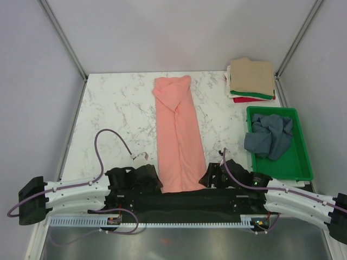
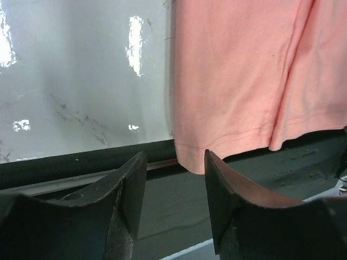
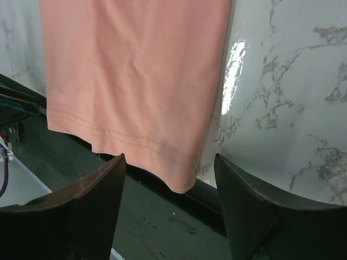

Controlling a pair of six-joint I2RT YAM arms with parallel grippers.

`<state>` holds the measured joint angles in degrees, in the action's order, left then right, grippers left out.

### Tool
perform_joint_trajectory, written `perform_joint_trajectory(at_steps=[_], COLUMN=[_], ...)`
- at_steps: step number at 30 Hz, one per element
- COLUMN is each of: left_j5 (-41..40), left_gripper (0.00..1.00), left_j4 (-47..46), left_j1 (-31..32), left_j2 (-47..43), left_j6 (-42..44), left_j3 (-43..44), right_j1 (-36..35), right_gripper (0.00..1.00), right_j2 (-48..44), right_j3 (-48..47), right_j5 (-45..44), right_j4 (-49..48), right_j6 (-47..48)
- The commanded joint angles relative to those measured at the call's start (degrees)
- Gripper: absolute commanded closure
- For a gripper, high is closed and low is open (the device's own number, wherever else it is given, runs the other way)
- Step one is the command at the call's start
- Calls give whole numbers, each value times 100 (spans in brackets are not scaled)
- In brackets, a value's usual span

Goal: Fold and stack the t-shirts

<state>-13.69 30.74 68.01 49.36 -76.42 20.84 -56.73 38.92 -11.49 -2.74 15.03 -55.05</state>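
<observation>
A salmon-pink t-shirt (image 1: 178,135) lies folded into a long narrow strip down the middle of the marble table, its hem hanging over the near edge. My left gripper (image 1: 153,181) is open just left of the hem's near-left corner (image 2: 191,162). My right gripper (image 1: 209,177) is open just right of the hem's near-right corner (image 3: 181,181). Neither touches the cloth. A stack of folded shirts (image 1: 251,80), tan on top with green, white and red edges showing, sits at the far right. A slate blue-grey shirt (image 1: 269,135) lies crumpled in the green tray (image 1: 293,165).
The green plastic tray stands at the right edge of the table (image 1: 119,108). A black bar (image 1: 184,200) runs along the near edge under the hem. Purple cables (image 1: 111,135) loop above the left arm. Grey walls close in both sides.
</observation>
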Motion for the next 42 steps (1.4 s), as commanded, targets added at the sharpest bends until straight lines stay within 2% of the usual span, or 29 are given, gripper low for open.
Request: perform_joint_trajectory(at_steps=[1, 4, 8, 12, 18, 20, 21, 24, 31, 35, 37, 38, 42], left_j5=[-336, -353, -388, -257, -257, -239, -230, -256, -292, -335, -441, -520, -784], left_gripper=[46, 44, 40, 40, 43, 45, 46, 52, 98, 98, 98, 95, 92], left_j4=[248, 248, -269, -1392, -1756, -1782, -1791, -1765, -1414, -775, -404, -254, 265], left_j1=[28, 28, 20, 28, 37, 37, 63, 125, 151, 160, 160, 143, -146], left_j2=[-68, -50, 108, 354, 679, 715, 732, 750, 469, 372, 390, 425, 731], left_j6=[-189, -224, -49, -4, 40, 5, -30, -136, -250, -40, 153, 476, 900], left_j3=[289, 289, 0, -361, -414, -414, -423, -493, -529, -126, 349, 655, 1481], right_j1=[-180, -321, -418, -427, -435, -435, -435, -427, -435, -462, -462, -462, -374], right_gripper=[28, 37, 50, 62, 82, 85, 90, 98, 100, 100, 100, 100, 100], right_j2=[238, 283, 248, 301, 415, 415, 415, 415, 345, 292, 414, 563, 1231], right_j3=[208, 147, 199, 226, 296, 296, 296, 296, 270, -203, -792, -1194, -1986], right_j5=[-218, -323, -402, -455, -473, -490, -499, -499, -481, -595, -823, -1077, -1501], right_j4=[71, 114, 167, 150, -17, -9, -17, 0, 114, 473, 693, 877, 923], right_j6=[-419, -489, -551, -542, -534, -533, -542, -542, -516, -367, -244, -95, 397])
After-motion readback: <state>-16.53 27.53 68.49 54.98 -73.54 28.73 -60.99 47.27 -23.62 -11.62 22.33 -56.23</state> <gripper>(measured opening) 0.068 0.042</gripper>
